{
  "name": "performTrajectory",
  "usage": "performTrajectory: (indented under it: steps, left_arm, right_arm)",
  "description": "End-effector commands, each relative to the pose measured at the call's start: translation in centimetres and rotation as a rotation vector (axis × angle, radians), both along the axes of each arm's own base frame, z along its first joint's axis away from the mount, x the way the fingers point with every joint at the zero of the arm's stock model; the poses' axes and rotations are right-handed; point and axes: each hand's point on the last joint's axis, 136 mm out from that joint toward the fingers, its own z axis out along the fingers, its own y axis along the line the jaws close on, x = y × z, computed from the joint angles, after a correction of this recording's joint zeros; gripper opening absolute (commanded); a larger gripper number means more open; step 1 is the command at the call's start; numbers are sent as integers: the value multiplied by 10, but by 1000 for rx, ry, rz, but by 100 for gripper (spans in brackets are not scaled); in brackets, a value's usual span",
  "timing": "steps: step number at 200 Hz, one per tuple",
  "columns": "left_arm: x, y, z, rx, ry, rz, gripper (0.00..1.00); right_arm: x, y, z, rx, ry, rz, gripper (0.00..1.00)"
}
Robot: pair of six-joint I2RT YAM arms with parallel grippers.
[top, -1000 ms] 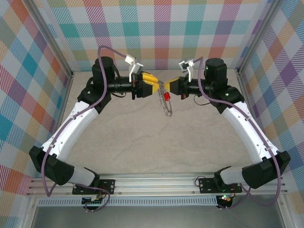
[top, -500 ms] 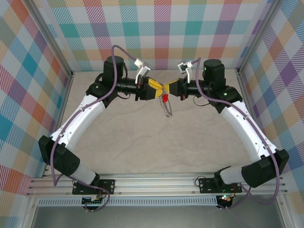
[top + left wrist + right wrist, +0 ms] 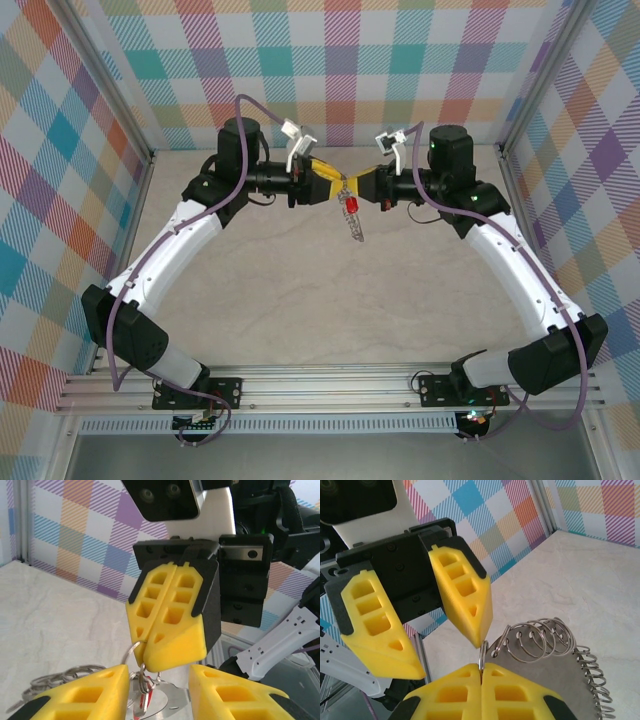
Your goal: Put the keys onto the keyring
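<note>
keyring (image 3: 555, 680) is up in the air at the back, between my two arms, one wire loop pinched in the right gripper (image 3: 481, 672), jaws pressed together. red key (image 3: 351, 204) dangles with it just below. left gripper (image 3: 157, 674) jaws are spread, tips either side of the right's nose.

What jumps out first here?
The left gripper and right gripper meet nose to nose above the far middle of the table. The right one is shut on the keyring, which dangles below with a red key beside it. The left one stands open.
</note>
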Motion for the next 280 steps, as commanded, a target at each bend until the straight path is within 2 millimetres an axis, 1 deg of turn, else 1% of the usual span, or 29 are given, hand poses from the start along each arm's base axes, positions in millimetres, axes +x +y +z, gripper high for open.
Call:
performTrajectory:
  steps: [1,49,72,92,117,134,144,165,190,218,247,280]
  left_arm:
    - [6,-2,5,-24,-12,19,36]
    - [6,-8,3,-30,8,-2,36]
    - [5,-6,1,-26,9,6,36]
    - [6,0,4,-34,-17,67,36]
    - [21,17,10,-49,-47,237,38]
    - [17,26,17,-96,-47,261,39]
    - [12,25,18,-105,-31,238,39]
    - [4,20,19,-139,17,178,39]
    - [4,15,16,-187,76,146,38]
    - [6,6,9,-198,135,120,34]
    - [8,-5,-4,-183,172,96,34]
    - [13,-12,-18,-168,209,94,34]
  right_arm:
    - [-13,2,20,49,-60,54,0]
    - [-13,2,23,65,-62,59,0]
    - [-10,3,23,68,-58,49,0]
    - [-2,2,16,57,-35,11,0]
    - [14,-4,1,45,20,-95,0]
    - [23,-7,-11,55,75,-164,0]
    - [28,-10,-18,69,110,-205,0]
    - [34,-17,-25,109,159,-291,0]
    - [37,-26,-34,168,196,-367,0]
    - [33,-28,-39,221,208,-374,0]
    - [30,-25,-39,264,219,-348,0]
    - [25,-25,-38,280,206,-338,0]
